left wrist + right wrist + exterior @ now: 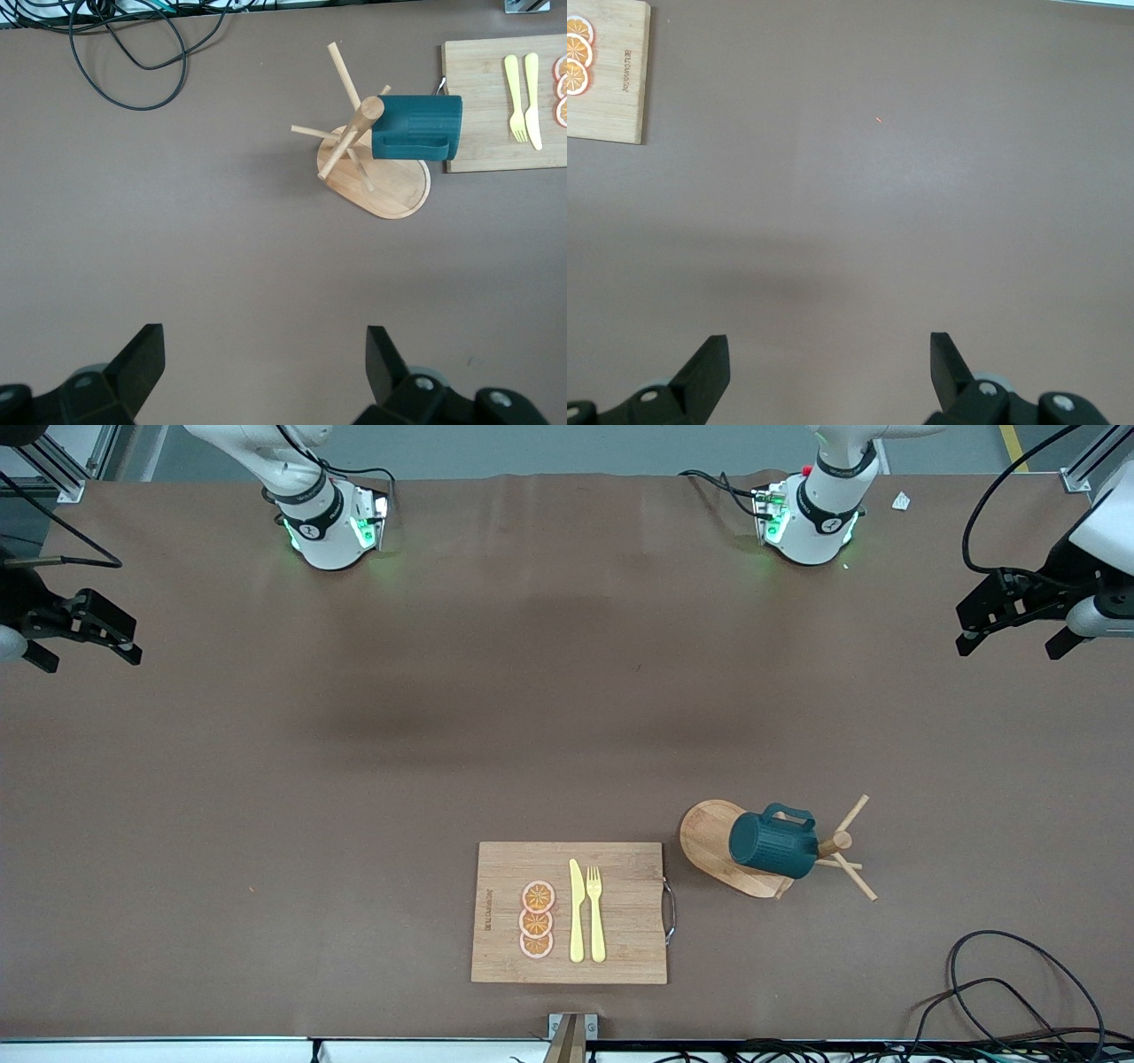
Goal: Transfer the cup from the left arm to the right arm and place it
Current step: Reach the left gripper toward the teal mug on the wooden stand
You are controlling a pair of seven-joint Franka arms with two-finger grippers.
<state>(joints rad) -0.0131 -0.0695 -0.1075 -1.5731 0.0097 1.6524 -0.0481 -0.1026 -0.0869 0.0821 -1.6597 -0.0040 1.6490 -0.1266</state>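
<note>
The dark teal ribbed cup point(772, 843) hangs sideways on a wooden mug tree point(842, 841), over the tree's oval base point(709, 828). Its handle points up and its inside is hidden. The left wrist view shows the cup point(416, 124) against the tree's post point(359, 128), well away from my left gripper point(264, 335). My left gripper point(1012, 646) hovers open and empty over the left arm's end of the table. My right gripper point(89, 660) hovers open and empty over the right arm's end, with only bare table under it point(828, 341).
A bamboo cutting board point(620, 948) lies beside the mug tree, toward the right arm's end, and carries three orange slices point(537, 921), a yellow knife point(577, 912) and a fork point(595, 912). Black cables point(1001, 992) coil near the front edge at the left arm's end.
</note>
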